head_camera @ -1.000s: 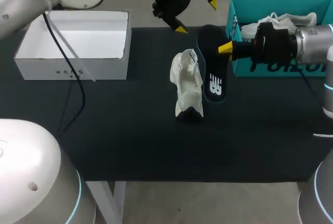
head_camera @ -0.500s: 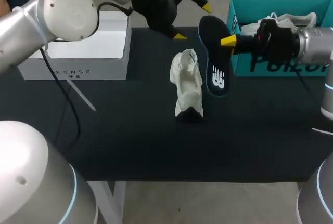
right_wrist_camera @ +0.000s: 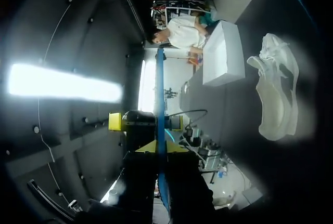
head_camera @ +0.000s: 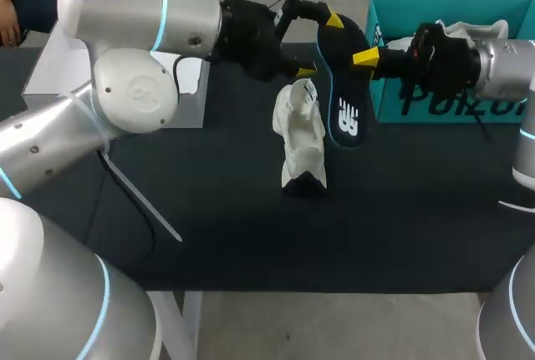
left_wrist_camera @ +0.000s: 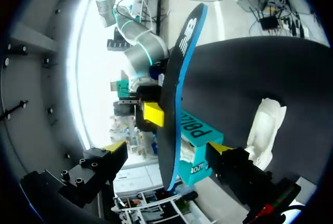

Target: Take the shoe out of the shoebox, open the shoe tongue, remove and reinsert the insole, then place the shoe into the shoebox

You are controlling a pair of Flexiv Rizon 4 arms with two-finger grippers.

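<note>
Navy insole [head_camera: 344, 97], blue-edged, was held above the black tabletop [head_camera: 217, 201], pinched between the right end effector's [head_camera: 365, 59] closed fingers. Left end effector [head_camera: 321, 45] was spread wide, fingers straddling the insole's far end without touching. White shoe [head_camera: 303, 134] sat on the tabletop beside it, teal shoebox [head_camera: 435, 105] at the right.

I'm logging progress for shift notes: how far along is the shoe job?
Done: the shoe is out of the teal shoebox, on the table, with its insole removed. In hand: the right gripper is shut on the insole, and the left gripper is open, with a finger on either side of it. Left: reinsert the insole, return the shoe to the shoebox.
</note>
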